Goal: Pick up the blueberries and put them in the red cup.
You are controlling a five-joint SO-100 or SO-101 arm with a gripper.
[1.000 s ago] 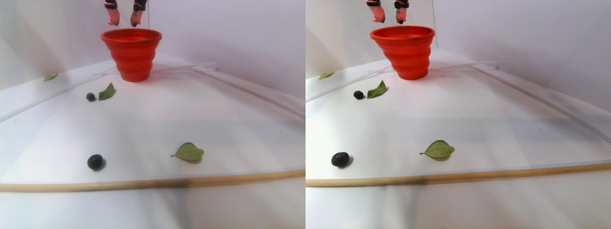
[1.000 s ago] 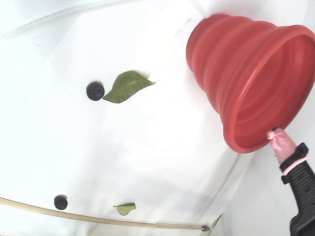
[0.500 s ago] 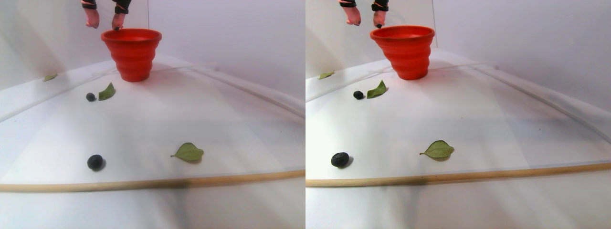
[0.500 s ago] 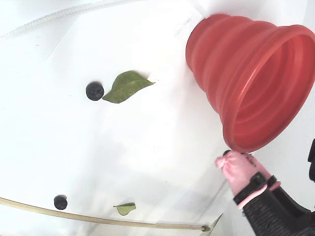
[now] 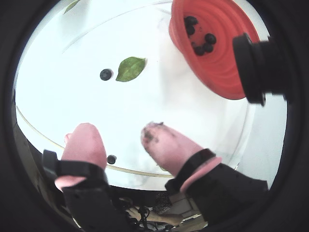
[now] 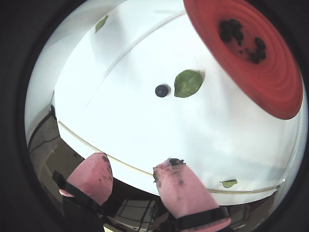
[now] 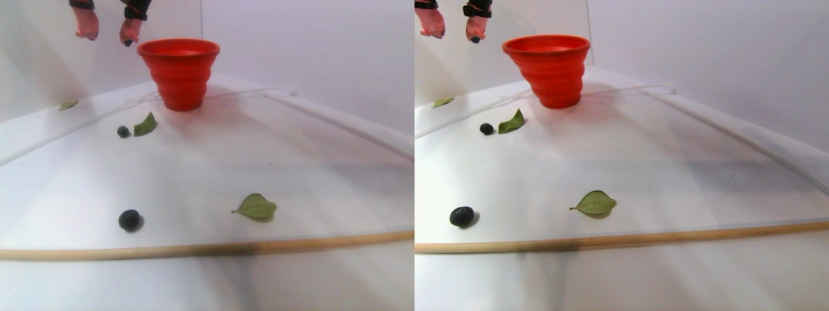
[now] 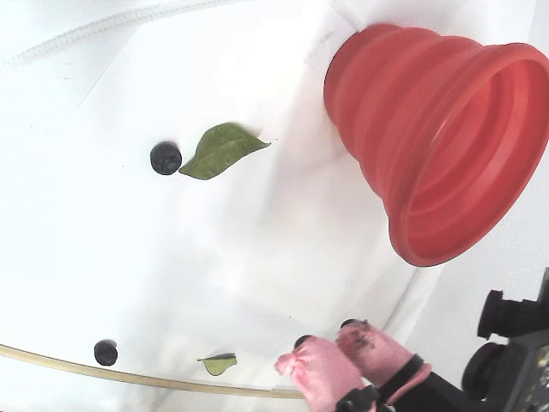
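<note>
The gripper (image 5: 118, 133) is hanging up in the air with both pink fingers (image 5: 164, 142) pointing down at the table, spread wide and nothing between them. There's a dark blob on the tip of one finger, clearest in a wrist view (image 6: 175, 162). Can't tell if it's a stuck bit of berry or just a smear.

In the stereo pair view the tips sit at about rim height, off to the left of the red cup (image 7: 179, 74) and not over it.

Closest to the jaws, almost right below the gap, is one loose blueberry (image 5: 111, 159), just inside the wooden strip (image 7: 194, 248). A small leaf (image 6: 229, 183) lies along that same edge, out past the smudged finger.

Further ahead is a second blueberry (image 5: 105, 74), just beside a bigger green leaf (image 5: 130, 68).

Beyond that, out on the smudged finger's side, the cup stands upright with a cluster of blueberries (image 5: 199, 36) at the bottom.
</note>
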